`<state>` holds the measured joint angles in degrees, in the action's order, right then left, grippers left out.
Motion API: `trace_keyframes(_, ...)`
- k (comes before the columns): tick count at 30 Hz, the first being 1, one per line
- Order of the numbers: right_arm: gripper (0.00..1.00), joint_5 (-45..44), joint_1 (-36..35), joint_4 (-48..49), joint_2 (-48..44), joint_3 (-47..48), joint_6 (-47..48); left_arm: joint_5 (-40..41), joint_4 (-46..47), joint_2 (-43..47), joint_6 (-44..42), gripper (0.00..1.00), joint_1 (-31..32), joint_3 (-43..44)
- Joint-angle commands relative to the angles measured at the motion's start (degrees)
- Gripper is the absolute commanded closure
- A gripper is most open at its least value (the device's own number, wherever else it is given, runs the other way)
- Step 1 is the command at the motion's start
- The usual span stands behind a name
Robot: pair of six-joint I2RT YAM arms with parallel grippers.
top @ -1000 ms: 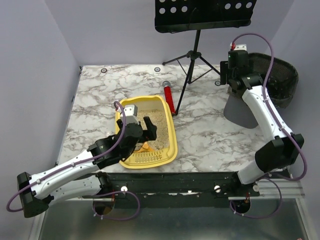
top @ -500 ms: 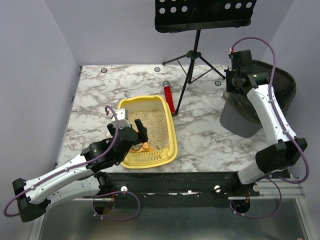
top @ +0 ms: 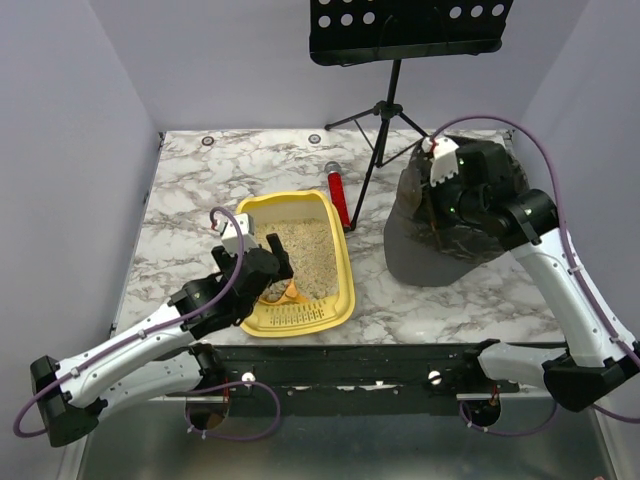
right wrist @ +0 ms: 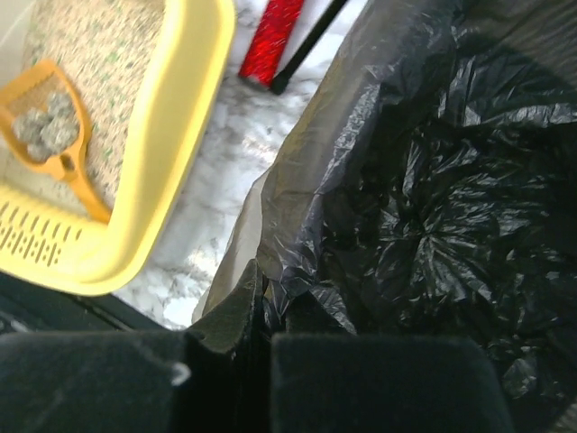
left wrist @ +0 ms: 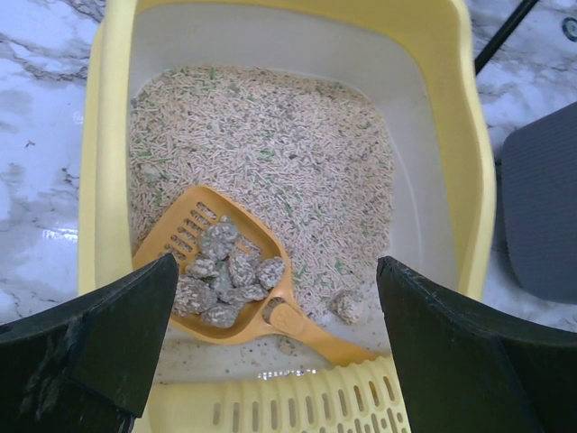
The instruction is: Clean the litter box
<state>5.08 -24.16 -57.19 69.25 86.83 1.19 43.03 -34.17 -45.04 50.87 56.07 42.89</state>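
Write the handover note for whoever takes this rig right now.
Left gripper: open, above the near end of the litter box, holding nothing.
Right gripper: shut on the bin at its rim; the bin is tilted, to the right of the box.
Scoop lies in the litter, loaded with grey clumps; one stray clump beside its handle.
Done: clumps gathered on scoop.
Left: probably grasp scoop, empty it into bin, collect the stray.

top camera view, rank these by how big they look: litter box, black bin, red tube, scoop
1. black bin and litter box: about alike, and the bin is tilted, so unranked
2. red tube
3. scoop, partly hidden under the left arm
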Motion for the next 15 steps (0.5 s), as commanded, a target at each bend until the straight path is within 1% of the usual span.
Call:
trace_keyframes(1, 0.99, 4.05, -3.69, 3.65, -0.7, -3.59, 2.23, -3.2, -2.39, -2.07, 1.07, 0.01, -4.21, 1.14)
trace_keyframes(2, 0.99, 6.23, -4.48, 4.1, -0.7, -4.2, 3.02, -3.65, -2.56, -2.25, 1.07, 0.01, -4.83, 1.14)
trace_keyframes(7, 0.99, 8.36, -6.68, 6.99, 0.62, -7.01, 7.59, -5.75, -3.36, -1.2, -0.07, 0.01, -5.8, 1.23)
trace_keyframes(8, 0.99, 10.63, -6.95, 8.05, 0.62, -7.46, 8.29, -5.85, -3.18, -0.76, -0.25, 0.01, -5.8, 1.05)
trace_keyframes(11, 0.99, 13.45, -7.56, 10.6, 0.18, -8.34, 8.74, -4.88, -3.79, 0.73, 0.37, 0.01, -5.8, 0.7)
trace_keyframes(12, 0.97, 14.25, -7.57, 10.69, 0.09, -8.43, 8.83, -4.36, -4.23, 1.44, 0.8, 0.01, -5.8, 0.7)
trace_keyframes(14, 0.88, 14.08, -7.57, 9.12, -0.08, -8.43, 9.27, -3.48, -4.24, 2.14, 1.51, 0.01, -5.8, 0.17)
trace_keyframes(15, 0.88, 13.03, -7.65, 8.59, -0.87, -8.78, 9.27, -3.04, -4.32, 2.67, 1.95, 0.01, -5.8, 0.0)
